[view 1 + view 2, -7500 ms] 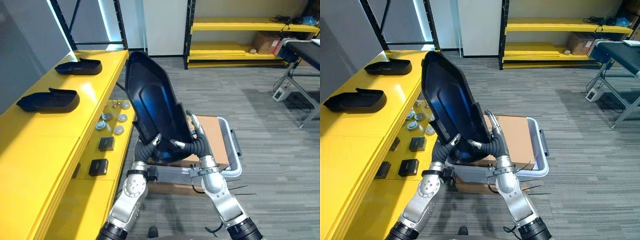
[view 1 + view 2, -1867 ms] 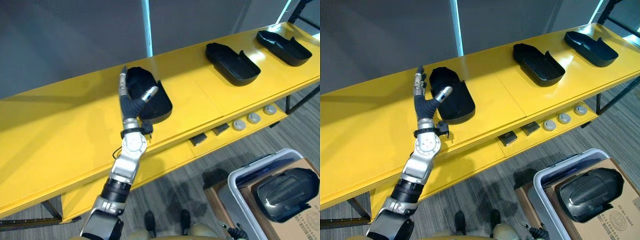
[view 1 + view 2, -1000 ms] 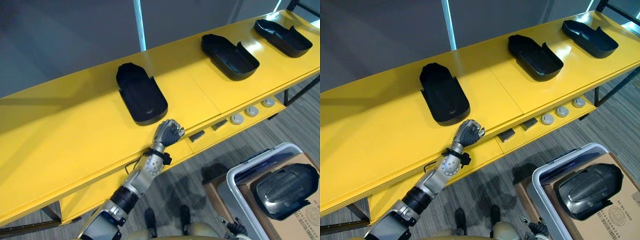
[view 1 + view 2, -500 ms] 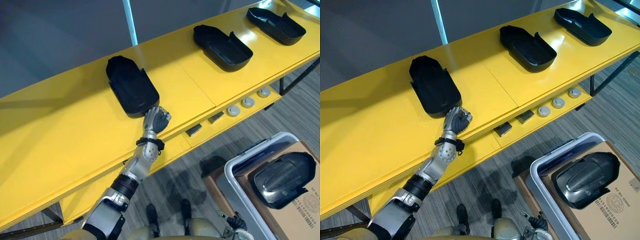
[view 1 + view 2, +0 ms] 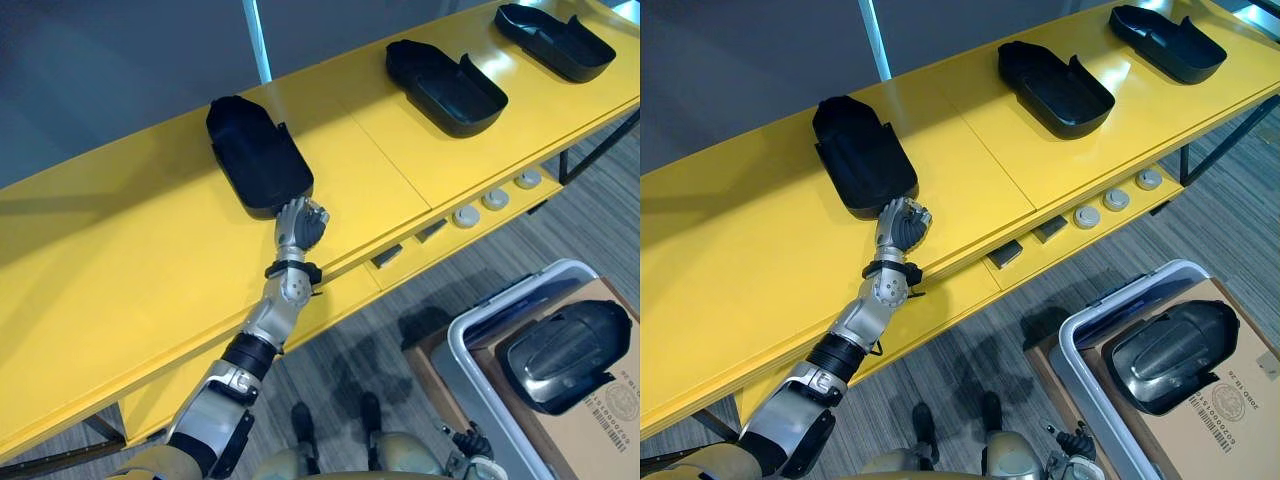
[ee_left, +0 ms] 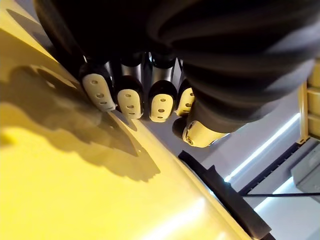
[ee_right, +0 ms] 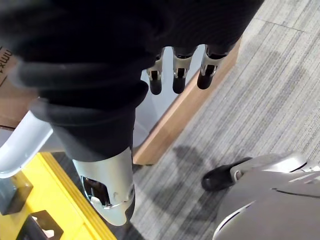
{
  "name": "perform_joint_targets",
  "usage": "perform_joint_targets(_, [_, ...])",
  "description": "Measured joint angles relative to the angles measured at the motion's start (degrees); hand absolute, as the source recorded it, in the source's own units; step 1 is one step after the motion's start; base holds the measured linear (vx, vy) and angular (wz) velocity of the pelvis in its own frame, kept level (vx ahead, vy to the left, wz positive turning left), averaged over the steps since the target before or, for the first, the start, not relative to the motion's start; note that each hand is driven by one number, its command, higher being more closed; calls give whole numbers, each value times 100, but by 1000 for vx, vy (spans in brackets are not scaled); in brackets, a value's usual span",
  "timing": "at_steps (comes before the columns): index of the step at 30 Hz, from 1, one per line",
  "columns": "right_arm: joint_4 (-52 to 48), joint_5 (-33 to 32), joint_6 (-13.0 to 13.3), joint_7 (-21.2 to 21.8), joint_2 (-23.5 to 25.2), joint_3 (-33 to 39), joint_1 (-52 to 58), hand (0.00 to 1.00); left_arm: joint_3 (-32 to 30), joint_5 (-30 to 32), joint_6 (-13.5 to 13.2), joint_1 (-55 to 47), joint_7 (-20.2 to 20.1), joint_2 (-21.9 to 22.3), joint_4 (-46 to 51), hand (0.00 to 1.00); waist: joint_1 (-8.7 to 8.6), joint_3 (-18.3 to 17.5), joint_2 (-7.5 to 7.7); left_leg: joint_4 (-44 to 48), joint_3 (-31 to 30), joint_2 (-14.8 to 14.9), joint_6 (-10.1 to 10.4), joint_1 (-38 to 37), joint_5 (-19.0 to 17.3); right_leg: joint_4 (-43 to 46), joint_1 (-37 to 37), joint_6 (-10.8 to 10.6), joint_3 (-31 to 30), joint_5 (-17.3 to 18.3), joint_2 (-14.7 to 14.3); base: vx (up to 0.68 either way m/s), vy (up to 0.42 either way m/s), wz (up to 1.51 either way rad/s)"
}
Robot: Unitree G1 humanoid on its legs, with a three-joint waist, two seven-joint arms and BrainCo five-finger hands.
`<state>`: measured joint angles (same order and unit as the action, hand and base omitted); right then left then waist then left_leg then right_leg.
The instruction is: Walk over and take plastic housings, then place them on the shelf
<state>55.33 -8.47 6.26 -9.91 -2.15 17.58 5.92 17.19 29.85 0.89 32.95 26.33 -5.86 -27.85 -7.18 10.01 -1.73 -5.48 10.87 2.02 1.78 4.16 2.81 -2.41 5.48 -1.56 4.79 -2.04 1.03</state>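
Left hand [image 5: 298,222] has come off the plastic housing [image 5: 258,160] since a couple secs back and dropped to its near end, fingers curled in a loose fist holding nothing. That housing lies on the yellow shelf [image 5: 120,290] at 11 o'clock from the hand, can't tell if they touch. Second housing [image 5: 445,73] and third housing [image 5: 555,27] sit further along toward 2 o'clock. Right hand [image 7: 178,75] hangs with fingers relaxed, empty. Fourth housing [image 5: 565,345] is in the grey bin [image 5: 500,312] at 4 o'clock

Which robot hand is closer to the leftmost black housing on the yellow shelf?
Left. The left hand sits curled at the near end of the housing; the right hand hangs by the grey bin.
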Motion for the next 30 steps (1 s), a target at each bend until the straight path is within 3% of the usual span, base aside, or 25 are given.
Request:
perform_joint_targets(4, [1, 0, -1, 0, 1, 3, 0, 0, 32, -79, 1, -1, -11, 1, 47, 100, 6, 2, 4, 1, -18, -2, -1, -10, 1, -1, -19, 0, 18, 0, 3, 0, 0, 1])
perform_joint_targets(7, [2, -1, -1, -1, 1, 4, 1, 0, 200, -283, -3, -188, -30, -27, 655, 100, 14, 2, 3, 2, -98, -8, -10, -10, 8, -1, -41, -1, 63, 1, 10, 1, 0, 8])
perform_joint_targets(10, [10, -1, -2, -3, -9, 3, 35, 0, 526, -456, -191, -537, -133, -120, 2117, 100, 84, 2, 2, 5, -180, -12, -10, -15, 8, -2, -83, -2, 139, 3, 16, 11, 4, 12])
perform_joint_targets(11, [9, -1, -2, -4, -18, 3, 69, 0, 541, -461, -316, -626, -146, -115, 2621, 100, 172, 2, 2, 5, -187, -15, -11, -53, 8, -4, -125, -1, 139, 5, 17, 10, 6, 9])
perform_joint_targets(14, [14, 2, -5, -4, -34, -15, 113, 0, 330, -570, -636, -986, -150, -189, 3898, 100, 217, -2, -4, 5, -300, -25, -11, -157, 7, 20, -269, 5, 251, 58, 27, 1, 4, 17])
perform_joint_targets(16, [44, 8, -9, -2, -60, -24, 133, 0, -6, -618, -810, -1342, -129, -183, 4601, 100, 338, -7, -11, 5, -332, -26, -11, -217, 7, 25, -345, 16, 286, 78, 27, -15, 3, 16])
perform_joint_targets(18, [116, 11, -12, 1, -97, -55, 139, 0, -847, -715, -965, -1951, -41, -163, 5348, 100, 429, -13, -18, 5, -457, -31, -11, -300, 5, 58, -458, 37, 389, 136, 27, -23, -4, 24])
perform_joint_targets(21, [232, 16, -28, 3, -141, -62, 164, 0, -2029, -869, -1039, -2602, 258, -87, 5737, 100, 553, -24, -22, 5, -641, -33, -4, -352, 11, 168, -550, 49, 590, 252, 35, -7, -11, 38])
perform_joint_targets(22, [232, 19, -29, 5, -151, -64, 207, 0, -2653, -980, -1036, -2940, 500, 7, 5748, 100, 670, -34, -6, 5, -687, -31, 2, -412, 15, 236, -606, 63, 629, 314, 35, 3, -16, 39])
perform_joint_targets(25, [232, 20, -27, 5, -164, -62, 229, 0, -3559, -1185, -1035, -3592, 807, 314, 5722, 100, 855, -78, 30, 5, -821, -42, 15, -460, 24, 283, -698, 52, 764, 391, 48, 7, -14, 25])
perform_joint_targets(30, [227, 35, -19, 1, -163, -57, 167, 0, -4221, -1481, -965, -4613, 1011, 875, 4844, 100, 1005, -299, 117, 2, -940, -75, 23, -501, 28, 337, -782, 57, 890, 473, 84, 8, -1, 16])
